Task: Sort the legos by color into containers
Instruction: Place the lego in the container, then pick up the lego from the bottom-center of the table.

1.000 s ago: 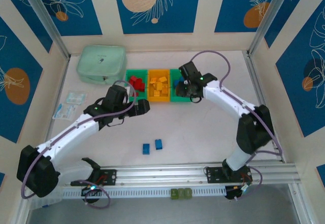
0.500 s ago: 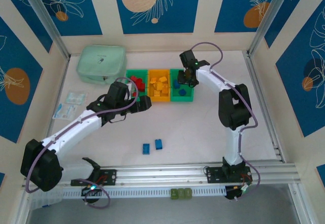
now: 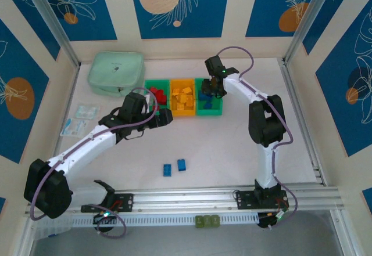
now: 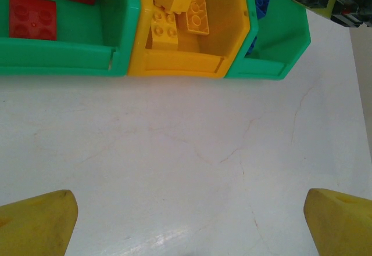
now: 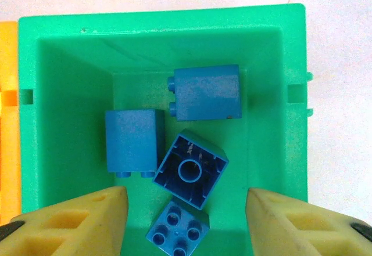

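Landmark is the orange-yellow bin (image 3: pixel 182 114), with yellow legos (image 4: pixel 177 12) inside. The right green bin (image 5: pixel 163 21), just beside it, holds four blue legos (image 5: pixel 133 140). The right gripper (image 5: pixel 186 201) hangs over that bin, fingers partly apart, gripping nothing. The left green bin (image 4: pixel 58 58) on its other side has red legos (image 4: pixel 33 16); count unclear, partly cut off. The left gripper (image 4: pixel 189 209) is just in front of the orange-yellow bin over bare table (image 4: pixel 186 151), spread wide, empty. Two loose blue legos (image 3: pixel 167 169) lie well in front of it.
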You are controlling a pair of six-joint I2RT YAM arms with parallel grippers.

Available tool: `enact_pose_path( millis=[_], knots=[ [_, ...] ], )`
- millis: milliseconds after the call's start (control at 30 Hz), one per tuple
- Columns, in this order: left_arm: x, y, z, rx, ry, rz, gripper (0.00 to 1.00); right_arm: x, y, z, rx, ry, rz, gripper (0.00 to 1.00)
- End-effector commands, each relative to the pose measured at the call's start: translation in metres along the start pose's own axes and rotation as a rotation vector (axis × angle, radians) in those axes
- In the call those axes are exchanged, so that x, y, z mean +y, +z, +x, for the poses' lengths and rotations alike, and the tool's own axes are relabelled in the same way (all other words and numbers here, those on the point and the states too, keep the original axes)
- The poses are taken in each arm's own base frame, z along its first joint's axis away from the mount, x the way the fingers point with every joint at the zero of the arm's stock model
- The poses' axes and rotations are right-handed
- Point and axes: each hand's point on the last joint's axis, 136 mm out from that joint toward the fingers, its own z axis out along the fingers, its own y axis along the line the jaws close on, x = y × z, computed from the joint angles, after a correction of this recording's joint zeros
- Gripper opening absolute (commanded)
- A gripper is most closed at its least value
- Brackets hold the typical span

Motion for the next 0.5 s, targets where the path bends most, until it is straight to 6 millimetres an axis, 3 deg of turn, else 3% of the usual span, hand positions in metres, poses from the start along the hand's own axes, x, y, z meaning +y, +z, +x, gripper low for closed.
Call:
enact_pose_path(
  millis=[0,200,467],
  knots=[
    [-0.012,-0.012,-0.016,-0.038,0.027,0.039,0.99,0.010,-0.036,-0.006,-0.052,-0.039,-0.025,0.58],
    [-0.008,-0.024,-0.015,-0.049,0.030,0.027,0.99,0.031,-0.067,0.003,-0.073,-0.091,-0.079,0.60],
    [0.002,-0.045,-0.004,-0.064,0.031,0.003,0.99,0.060,-0.099,0.055,-0.037,-0.167,-0.158,0.62]
  ],
)
